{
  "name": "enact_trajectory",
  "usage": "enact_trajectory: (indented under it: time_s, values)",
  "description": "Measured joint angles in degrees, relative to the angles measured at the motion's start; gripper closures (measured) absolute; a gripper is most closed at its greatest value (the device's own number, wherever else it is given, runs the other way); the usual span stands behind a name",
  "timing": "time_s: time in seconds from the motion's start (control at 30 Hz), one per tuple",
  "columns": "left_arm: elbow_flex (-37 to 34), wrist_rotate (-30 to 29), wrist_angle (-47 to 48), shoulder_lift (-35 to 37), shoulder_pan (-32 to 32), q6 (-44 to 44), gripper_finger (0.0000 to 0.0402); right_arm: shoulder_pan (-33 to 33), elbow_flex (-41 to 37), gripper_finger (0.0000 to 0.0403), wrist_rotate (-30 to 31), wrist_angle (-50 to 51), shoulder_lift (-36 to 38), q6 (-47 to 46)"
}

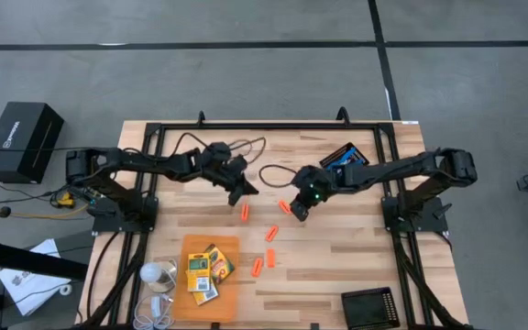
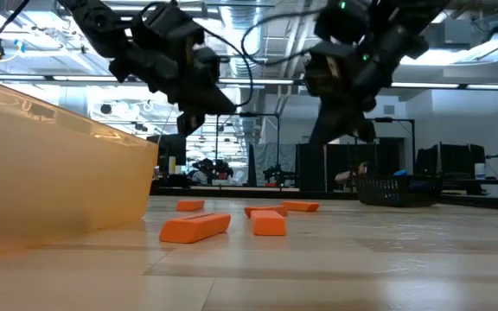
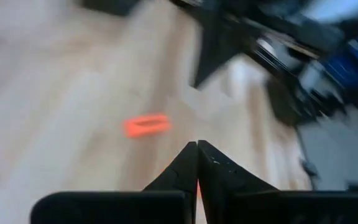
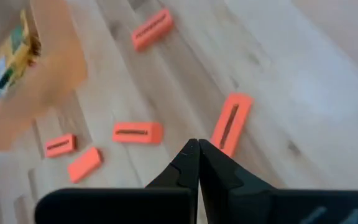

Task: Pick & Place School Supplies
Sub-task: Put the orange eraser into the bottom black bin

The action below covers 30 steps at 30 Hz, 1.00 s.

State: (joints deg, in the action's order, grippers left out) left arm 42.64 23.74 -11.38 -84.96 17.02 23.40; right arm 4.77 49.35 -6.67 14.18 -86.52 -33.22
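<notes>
Several short orange sticks lie flat on the wooden table: one (image 1: 245, 213) just nearer than my left gripper (image 1: 244, 192), one (image 1: 285, 207) beside my right gripper (image 1: 298, 213), and others (image 1: 269, 258) toward the near edge. Both grippers hang above the table's middle, shut, with nothing between their fingers. The left wrist view shows my left gripper (image 3: 197, 146) over bare wood near a stick (image 3: 146, 125). My right gripper (image 4: 198, 144) hovers next to a stick (image 4: 232, 122). Yellow-and-green crayon boxes (image 1: 207, 268) lie in the orange tray (image 1: 195, 246) at the near left.
A black basket (image 1: 351, 160) holding something blue stands at the far right, behind my right arm. A black tray (image 1: 369, 307) sits at the near right corner. A white object (image 1: 157, 275) and a coiled cable (image 1: 154, 312) lie left of the orange tray.
</notes>
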Motion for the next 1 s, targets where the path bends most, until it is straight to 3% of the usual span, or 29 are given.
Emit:
enact_trajectory:
  time_s: [0.13,0.37,0.67,1.0]
  values:
    - [-1.0,-4.3,0.0,0.0,4.9,3.0,0.0397,3.3,-2.1,0.0403,-4.8,-0.6,0.0,5.0]
    - [-4.3,-6.9,0.0,0.0,11.4,5.9,0.0400,7.3,-4.4,0.0403,-13.9,-6.3,-0.4,12.7]
    - [-7.6,-7.0,-0.2,0.0,15.1,5.9,0.0400,9.0,-5.1,0.0403,-20.4,-13.3,-6.8,11.5]
    - [-9.3,-7.0,-0.6,0.0,17.1,4.0,0.0400,11.4,-3.2,0.0403,-21.2,-17.0,-9.4,5.4]
